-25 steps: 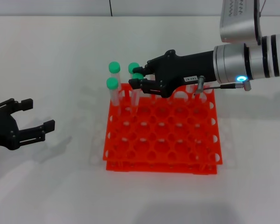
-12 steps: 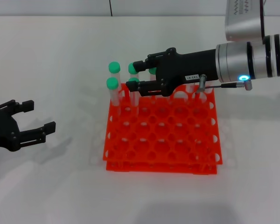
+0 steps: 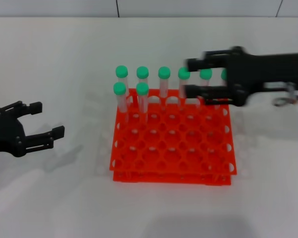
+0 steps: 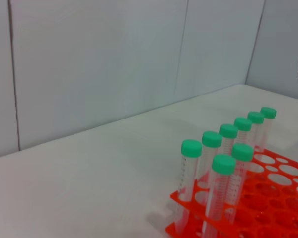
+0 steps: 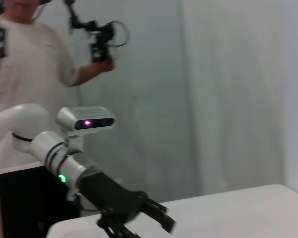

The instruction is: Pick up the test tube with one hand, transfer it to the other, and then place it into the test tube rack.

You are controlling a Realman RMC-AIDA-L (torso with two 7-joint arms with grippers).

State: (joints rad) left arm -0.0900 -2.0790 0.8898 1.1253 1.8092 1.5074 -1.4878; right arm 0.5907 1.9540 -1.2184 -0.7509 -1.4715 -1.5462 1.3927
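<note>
At nine o'clock our left gripper (image 3: 38,123) waits with fingers spread wide and empty. At centre the test tube (image 3: 142,96) stands seated in the test tube rack (image 3: 172,167). At three o'clock our right gripper (image 3: 188,78) is partly open and empty, so we should retreat level, clear of the caps.

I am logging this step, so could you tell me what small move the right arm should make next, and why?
Probably retreat right, clear of the test tube rack: the right gripper is open and empty beside the back-row tubes, while the second green-capped tube already stands in the second row from the back.
</note>
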